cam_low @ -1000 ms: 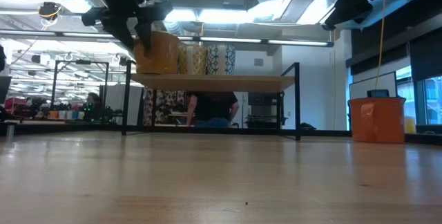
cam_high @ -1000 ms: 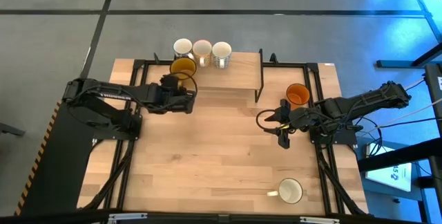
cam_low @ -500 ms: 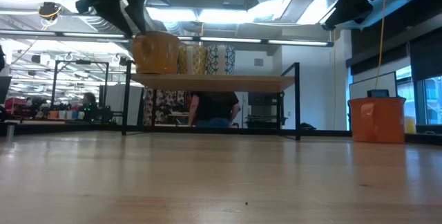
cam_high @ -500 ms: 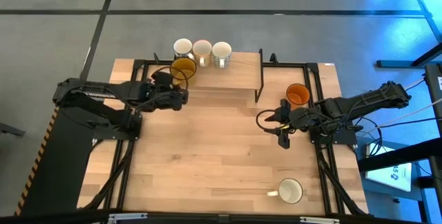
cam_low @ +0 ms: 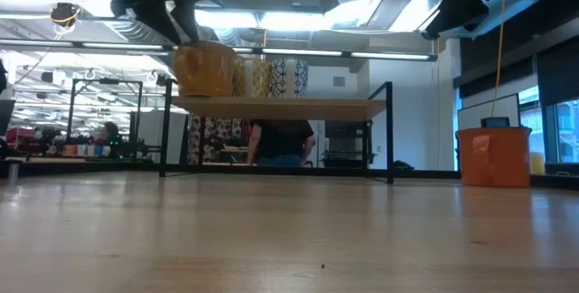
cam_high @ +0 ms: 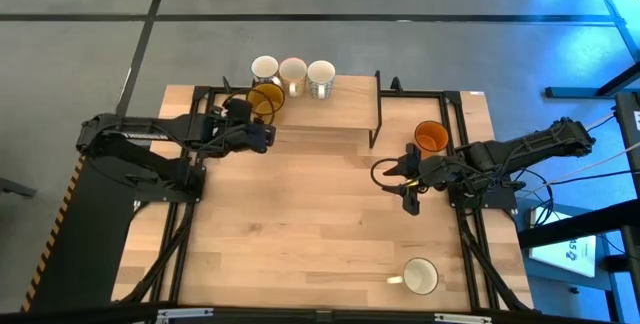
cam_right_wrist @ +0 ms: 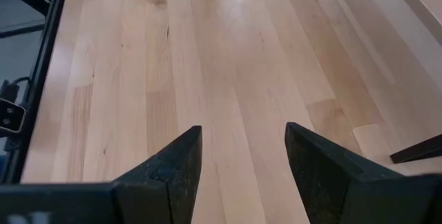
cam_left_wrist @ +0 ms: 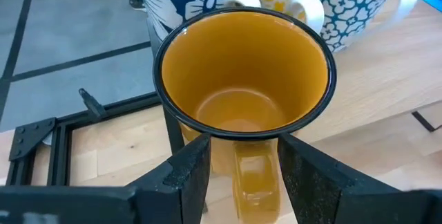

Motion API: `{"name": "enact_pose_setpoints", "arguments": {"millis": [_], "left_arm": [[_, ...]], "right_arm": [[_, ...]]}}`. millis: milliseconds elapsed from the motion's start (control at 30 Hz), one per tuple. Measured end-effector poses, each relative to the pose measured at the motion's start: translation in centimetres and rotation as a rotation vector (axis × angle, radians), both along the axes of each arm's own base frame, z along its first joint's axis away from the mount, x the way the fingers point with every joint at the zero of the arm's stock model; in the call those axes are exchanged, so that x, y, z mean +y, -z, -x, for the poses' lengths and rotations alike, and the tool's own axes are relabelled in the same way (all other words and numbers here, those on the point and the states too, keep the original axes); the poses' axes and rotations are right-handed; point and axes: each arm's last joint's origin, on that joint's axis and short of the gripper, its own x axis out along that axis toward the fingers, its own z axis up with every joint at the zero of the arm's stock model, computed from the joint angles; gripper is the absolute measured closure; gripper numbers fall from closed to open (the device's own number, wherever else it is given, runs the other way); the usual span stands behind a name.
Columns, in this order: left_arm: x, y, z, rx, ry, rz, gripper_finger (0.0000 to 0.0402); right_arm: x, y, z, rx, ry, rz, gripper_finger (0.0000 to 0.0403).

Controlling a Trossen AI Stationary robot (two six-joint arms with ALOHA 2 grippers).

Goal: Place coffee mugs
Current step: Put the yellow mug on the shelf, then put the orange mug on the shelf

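The amber-yellow mug (cam_high: 265, 98) (cam_low: 206, 69) (cam_left_wrist: 243, 79) stands upright on its base on the raised wooden shelf (cam_high: 340, 104), handle toward the left arm. My left gripper (cam_high: 258, 134) (cam_left_wrist: 242, 182) is open, just above and on the near-left side of the mug, with its fingers on either side of the handle (cam_left_wrist: 254, 175); it touches nothing. Three white patterned mugs (cam_high: 293, 70) (cam_left_wrist: 359, 6) stand in a row behind the amber one. An orange mug (cam_high: 431, 136) and a white mug (cam_high: 421, 276) sit on the table. My right gripper (cam_high: 408, 192) (cam_right_wrist: 242, 175) is open over bare wood.
The shelf's black metal frame (cam_high: 378, 114) and legs (cam_low: 390, 130) stand on the far half of the table. The table's middle (cam_high: 310, 224) is bare wood. Beyond the far edge, a person (cam_low: 280, 144) shows under the shelf in the low view.
My left gripper has risen a little, its fingers still on either side of the amber mug's handle. The mug stays upright on the shelf.
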Motion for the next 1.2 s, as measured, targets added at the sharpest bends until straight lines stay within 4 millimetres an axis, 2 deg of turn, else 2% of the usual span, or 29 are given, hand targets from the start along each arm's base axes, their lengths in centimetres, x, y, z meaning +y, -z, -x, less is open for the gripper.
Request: {"name": "enact_pose_setpoints", "arguments": {"millis": [267, 400, 533, 700, 867, 1033, 1200], "left_arm": [[0.3, -0.1, -0.1, -0.014, -0.002, -0.003, 0.0239], [-0.4, -0.9, 0.1, -0.05, 0.075, 0.02, 0.0239], [-1.2, -1.8, 1.3, -0.086, 0.163, 0.063, 0.0239], [-2.2, -3.4, 3.3, -0.111, 0.31, 0.031, 0.0239], [-2.9, -4.5, 5.0, -0.109, 0.519, 0.048, 0.0239], [-3.6, -4.3, 5.8, -0.034, 0.737, 0.104, 0.0239], [-4.1, -2.2, 6.1, -0.018, 0.876, 0.182, 0.0239]], "right_arm": [[0.0, 0.0, 0.0, 0.0, 0.007, -0.008, 0.021], [0.0, 0.0, 0.0, 0.0, 0.007, -0.009, 0.021], [0.0, 0.0, 0.0, 0.001, 0.007, -0.009, 0.021], [0.0, -0.1, 0.0, -0.001, 0.007, -0.009, 0.021], [-0.1, -1.4, -0.1, -0.048, 0.053, -0.025, 0.021], [-0.7, -2.8, -0.2, -0.097, 0.193, -0.026, 0.021], [-3.1, -3.5, 0.1, -0.044, 0.363, -0.089, 0.021]]}}
